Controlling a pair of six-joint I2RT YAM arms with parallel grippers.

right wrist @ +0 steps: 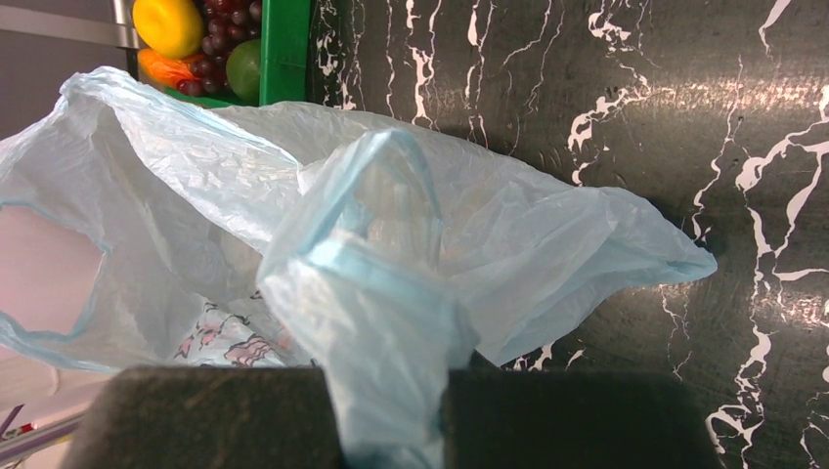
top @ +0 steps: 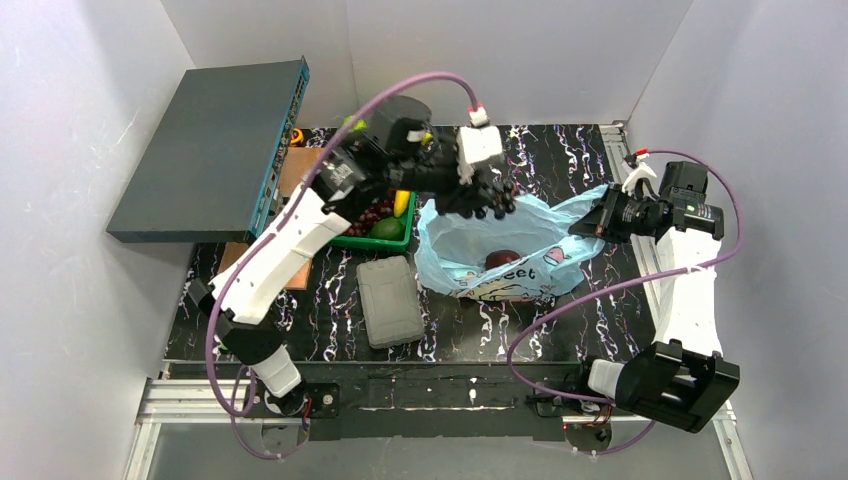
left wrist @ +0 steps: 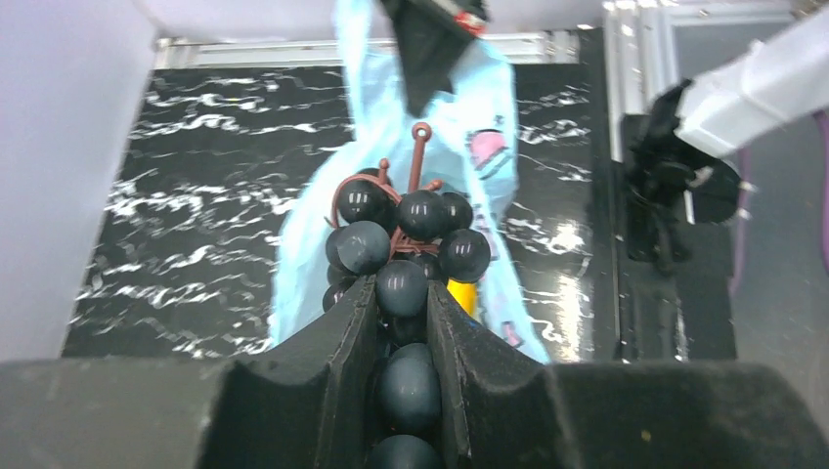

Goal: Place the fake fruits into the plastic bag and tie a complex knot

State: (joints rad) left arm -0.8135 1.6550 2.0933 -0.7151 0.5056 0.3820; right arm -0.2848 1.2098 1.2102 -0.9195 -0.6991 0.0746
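While the left fingers (left wrist: 323, 381) clench a bunch of purple grapes (left wrist: 401, 283) at the upper-left edge of the light-blue plastic bag (top: 540, 235), centre frame, the right fingers (right wrist: 196, 420) clamp a bag handle at right; a dark plum (top: 498, 260) lies inside, more fruit sits in the green tray (right wrist: 285, 49) left of it on the marbled bench (top: 450, 330)

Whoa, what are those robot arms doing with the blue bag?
They are filling it. The left fingers grip a bunch of dark grapes above the plastic bag. The right fingers pinch one bag handle. A dark plum already lies inside, and a yellow fruit waits with others in the green tray.
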